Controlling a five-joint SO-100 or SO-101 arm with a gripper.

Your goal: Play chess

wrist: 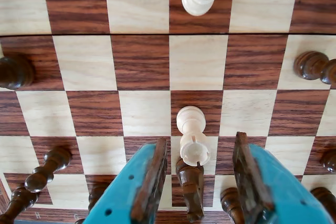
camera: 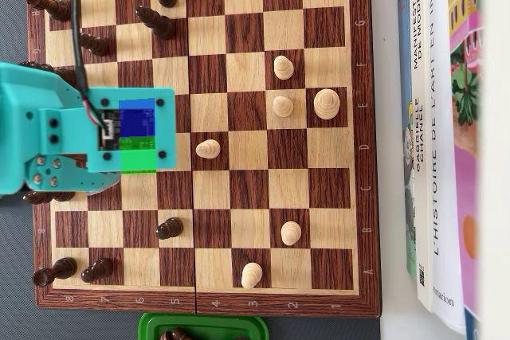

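Wrist view, dark piece [wrist: 190,186] between pincer [wrist: 197,182] fingers

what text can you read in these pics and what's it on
"L'HISTOIRE DE L'ART EN IMAG...", cut off: white book spine, overhead view.
Letters "A" to "H" and numbers: chessboard border.
Small print at the spine's lower end: too small to read.
Colourful book: nothing readable.

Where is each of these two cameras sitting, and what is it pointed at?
Wrist view: rides on the arm, looks down past the open turquoise two-finger gripper at the wooden chessboard.
Overhead view: fixed above, looks straight down on the chessboard, books beside it; the turquoise arm enters from the left.
Shared: the pale wooden piece ahead of the gripper.
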